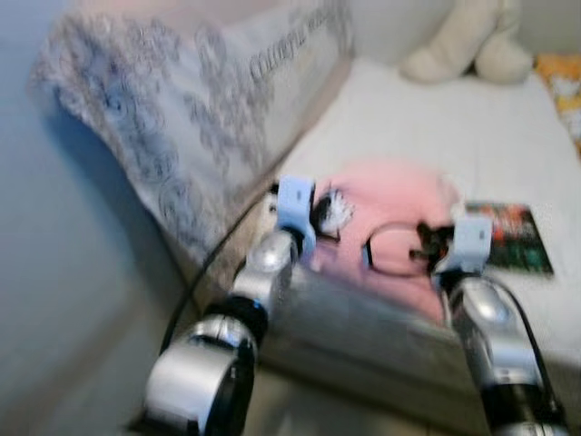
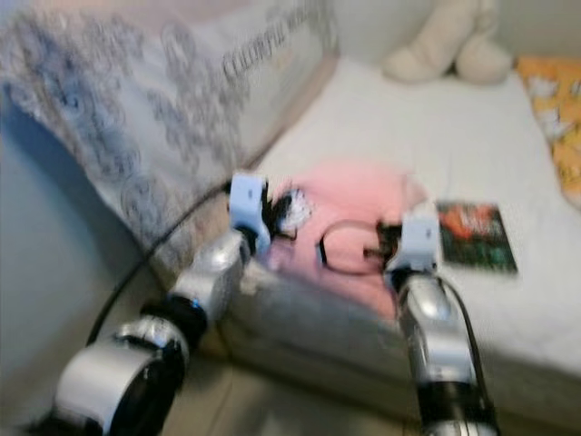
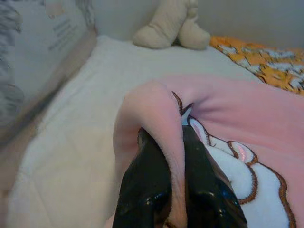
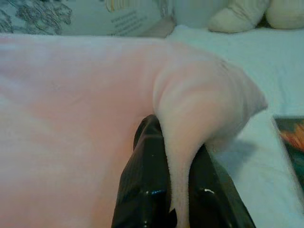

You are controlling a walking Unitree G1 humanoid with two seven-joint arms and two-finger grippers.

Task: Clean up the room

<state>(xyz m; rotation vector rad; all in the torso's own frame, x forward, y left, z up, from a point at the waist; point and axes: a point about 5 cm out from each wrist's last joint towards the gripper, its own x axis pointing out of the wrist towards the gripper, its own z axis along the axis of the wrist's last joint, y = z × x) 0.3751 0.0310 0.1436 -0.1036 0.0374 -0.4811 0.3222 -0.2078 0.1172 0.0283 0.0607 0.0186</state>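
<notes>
Pinching a fold of a pink pillow (image 3: 247, 114) between both black fingers (image 3: 145, 190) of the left gripper (image 3: 176, 142), jaws closed on the fleece with only the cloth between them. Pinching another raised fold of the same pillow with the right gripper (image 4: 176, 142), fingers (image 4: 145, 185) likewise clamped tight on the fabric. Reaching forward over the near edge of the white mattress (image 1: 454, 127), left arm at the pillow's left side, right arm at its right. Lying bunched near that front edge, pink side up, with a white, brown-outlined printed figure (image 3: 237, 175) by the left fingers. Resting just right of the pillow, a dark book (image 1: 513, 238), flat. Leaning along the mattress's left side, a grey patterned pillow (image 1: 182, 109). Sitting at the far end, a cream plush toy (image 1: 472, 41); beside it, at the right edge, an orange patterned cloth (image 1: 563, 86).
</notes>
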